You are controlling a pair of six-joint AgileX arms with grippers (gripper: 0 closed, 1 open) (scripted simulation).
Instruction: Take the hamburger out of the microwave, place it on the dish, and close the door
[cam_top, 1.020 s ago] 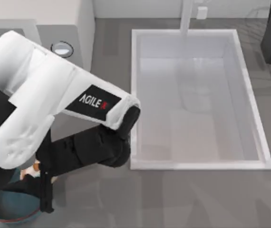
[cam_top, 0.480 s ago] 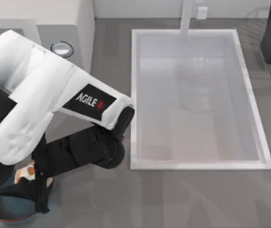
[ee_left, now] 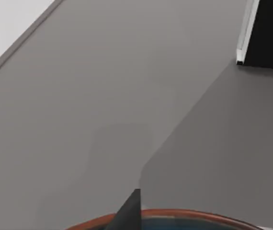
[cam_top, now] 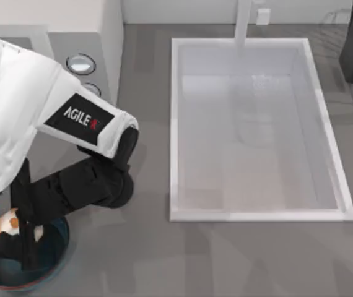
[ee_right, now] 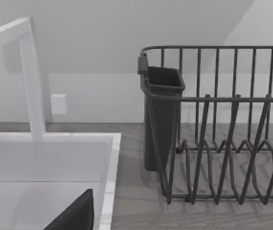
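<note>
One left end effector [cam_top: 20, 228] grips the hamburger [cam_top: 6, 224] above the dish [cam_top: 51, 265].

"AGILE" (white letters) on left arm's [cam_top: 52, 117] black label.

Microwave [cam_top: 77, 37]: one, at the table's far left corner. Knobs on its panel: two, one [cam_top: 81, 63] in full sight, the second [cam_top: 91, 89] partly under the arm. Dish [cam_top: 52, 253]: one, dark blue, at the near left edge. Hamburger [cam_top: 6, 224]: one, over the dish. Sink [cam_top: 257, 210]: one, with one tap [cam_top: 243, 21] at its far rim. Dish rack [ee_right: 222, 143]: one, dark wire, holding one cutlery cup [ee_right: 161, 120] (at the table's far right). White arm [cam_top: 34, 117]: one, marked AgileX.
</note>
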